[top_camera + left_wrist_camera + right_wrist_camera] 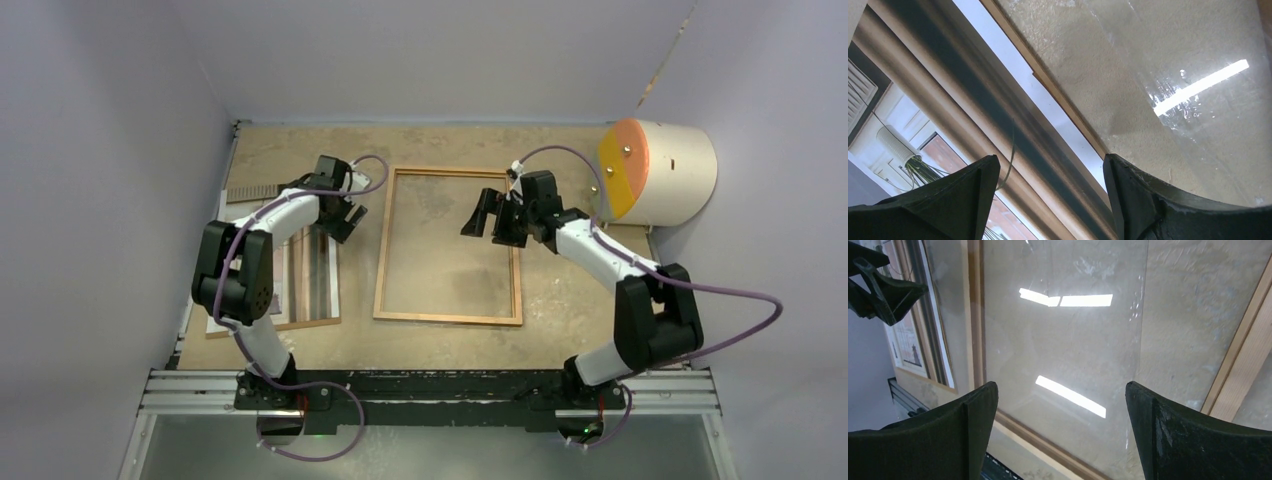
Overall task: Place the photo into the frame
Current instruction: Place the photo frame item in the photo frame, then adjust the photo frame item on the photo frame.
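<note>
Currently left pincer (pixel 345 220) hangs part-open, empty, above the photo (pixel 322 275); right pincer (pixel 495 222) wide, empty, over the frame (pixel 448 318). We'd pinch the photo's right edge and lift it level.

table (pixel 560 300) | frame (pixel 448 318) with glass pane (pixel 1058 350) centre | board (pixel 300 324) with photo (pixel 318 275) left | cylinder (pixel 680 165) far right

Frame (pixel 449 319): smooth orange-brown wood. Glass pane (pixel 1058 355): clear, glossy, reflecting lights. Table (pixel 290 150): rough matt board. Photo (pixel 893 115): smooth paper.
</note>
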